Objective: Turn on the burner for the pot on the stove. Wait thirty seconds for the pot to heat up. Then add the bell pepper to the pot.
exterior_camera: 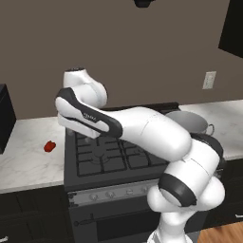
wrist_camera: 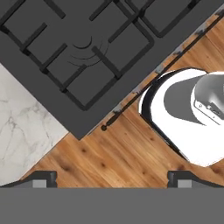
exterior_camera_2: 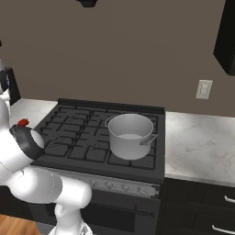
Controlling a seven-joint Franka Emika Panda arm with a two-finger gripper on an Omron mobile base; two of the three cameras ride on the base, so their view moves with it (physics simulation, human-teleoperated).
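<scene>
Jaws apart and empty, the gripper (wrist_camera: pixel 112 177) hangs over the stove (wrist_camera: pixel 65 52)'s front-left corner; the knob for the pot (exterior_camera_2: pixel 131 136)'s burner is next.

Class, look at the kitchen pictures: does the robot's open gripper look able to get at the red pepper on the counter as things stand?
Probably yes. The pepper lies alone on the counter left of the stove, with nothing over it, and the gripper hangs open above the stove's front left corner.
</scene>
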